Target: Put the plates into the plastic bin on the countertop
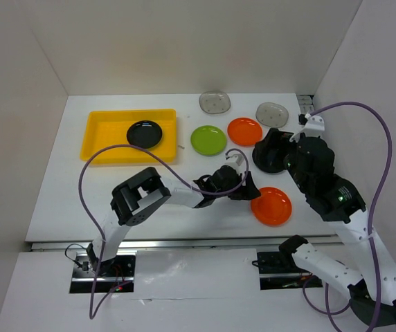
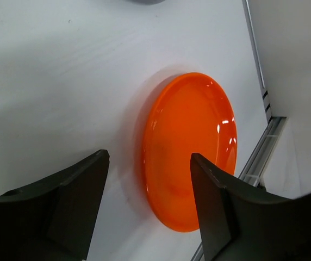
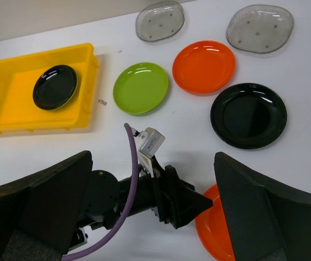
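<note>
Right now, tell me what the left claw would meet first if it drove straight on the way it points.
The left claw, jaws open, points at the round glossy orange plate lying on the white countertop; it would probably meet that plate's near rim first.

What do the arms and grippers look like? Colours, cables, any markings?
Both are alike. The left arm and right arm have white links with black joint housings. The fingers are matte black, broad wedges. A purple cable loops along each arm to a white connector at the wrist. No markings are legible.
</note>
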`<state>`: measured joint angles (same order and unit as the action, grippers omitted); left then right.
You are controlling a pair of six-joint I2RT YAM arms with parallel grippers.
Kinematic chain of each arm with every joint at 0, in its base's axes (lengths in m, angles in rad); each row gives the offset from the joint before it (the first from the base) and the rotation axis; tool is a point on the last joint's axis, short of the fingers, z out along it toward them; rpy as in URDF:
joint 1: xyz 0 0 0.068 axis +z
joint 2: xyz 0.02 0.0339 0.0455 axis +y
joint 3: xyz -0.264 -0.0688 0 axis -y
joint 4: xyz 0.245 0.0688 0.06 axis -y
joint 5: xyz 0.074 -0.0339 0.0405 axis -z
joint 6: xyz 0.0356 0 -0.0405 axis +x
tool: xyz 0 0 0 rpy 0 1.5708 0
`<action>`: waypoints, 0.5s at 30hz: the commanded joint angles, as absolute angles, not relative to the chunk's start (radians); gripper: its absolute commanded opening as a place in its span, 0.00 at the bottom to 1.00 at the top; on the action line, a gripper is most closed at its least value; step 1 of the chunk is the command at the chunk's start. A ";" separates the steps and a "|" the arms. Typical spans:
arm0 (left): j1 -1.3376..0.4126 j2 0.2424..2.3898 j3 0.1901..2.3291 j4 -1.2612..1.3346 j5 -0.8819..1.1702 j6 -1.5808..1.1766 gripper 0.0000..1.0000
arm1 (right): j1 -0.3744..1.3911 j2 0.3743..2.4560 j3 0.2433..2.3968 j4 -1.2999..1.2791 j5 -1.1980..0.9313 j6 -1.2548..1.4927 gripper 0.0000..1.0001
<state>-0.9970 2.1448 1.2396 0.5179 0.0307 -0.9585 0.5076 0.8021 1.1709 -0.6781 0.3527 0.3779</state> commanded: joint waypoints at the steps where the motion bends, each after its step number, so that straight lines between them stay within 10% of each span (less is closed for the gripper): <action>1: -1.008 2.217 1.233 0.408 0.050 -0.973 0.74 | 0.503 0.802 1.152 -0.690 0.351 0.382 1.00; 7: -1.029 2.237 1.262 0.382 0.060 -0.973 0.49 | 0.494 0.850 1.091 -0.661 0.379 0.402 1.00; 13: -1.040 2.266 1.290 0.373 0.069 -0.994 0.48 | 0.494 0.868 1.051 -0.620 0.354 0.411 1.00; 15: -1.040 2.266 1.290 0.356 0.069 -1.003 0.17 | 0.494 0.877 1.042 -0.611 0.345 0.411 1.00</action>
